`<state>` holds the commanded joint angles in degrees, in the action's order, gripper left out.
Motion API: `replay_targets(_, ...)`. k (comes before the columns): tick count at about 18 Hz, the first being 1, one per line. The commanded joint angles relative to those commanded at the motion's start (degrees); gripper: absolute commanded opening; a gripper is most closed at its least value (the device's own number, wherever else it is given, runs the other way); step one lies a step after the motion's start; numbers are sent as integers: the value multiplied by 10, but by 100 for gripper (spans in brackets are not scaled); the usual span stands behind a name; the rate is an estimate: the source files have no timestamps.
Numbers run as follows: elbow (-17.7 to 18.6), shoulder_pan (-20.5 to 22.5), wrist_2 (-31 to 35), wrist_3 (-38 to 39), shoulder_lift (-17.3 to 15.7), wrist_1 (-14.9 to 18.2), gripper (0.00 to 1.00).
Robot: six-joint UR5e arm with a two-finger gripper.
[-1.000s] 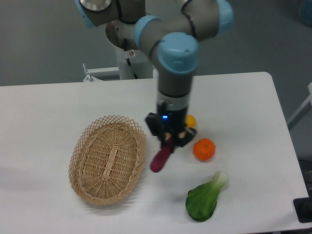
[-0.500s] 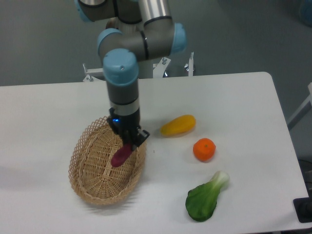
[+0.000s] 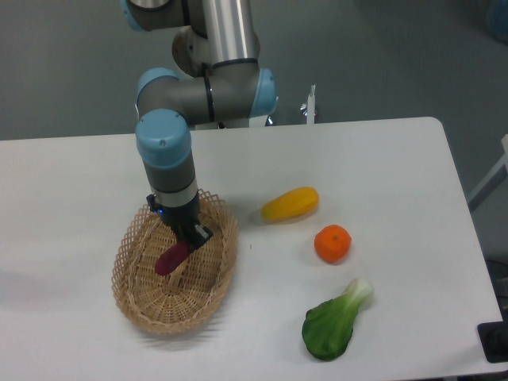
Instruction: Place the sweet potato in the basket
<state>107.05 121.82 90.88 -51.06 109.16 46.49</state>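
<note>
End effector [image 3: 185,238] clamped on the sweet potato [image 3: 171,258] (tilted, its lower end toward 7 o'clock), held over the middle of the basket [image 3: 136,301]. On the counter [image 3: 397,175], at the basket's 3 o'clock, lie a yellow fruit [image 3: 290,204], an orange [image 3: 332,243] and a bok choy [image 3: 333,321].

White table [image 3: 413,175], grey floor [image 3: 71,63]
</note>
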Motion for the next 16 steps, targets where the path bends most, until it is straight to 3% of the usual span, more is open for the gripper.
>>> replay_targets(1, 0, -1, 2, 0, 1, 0, 32)
replay_targets(4, -11, -1, 4, 0, 1, -2, 92)
replay_targets(5, -14, -1, 8, 0, -2, -2, 100)
replay_targets(9, -37, 3, 32, 0, -16, 2, 100)
replay_targets(13, -93, 32, 37, 13, -23, 6, 100)
replay_targets(16, -134, 81, 27, 7, -26, 9, 100)
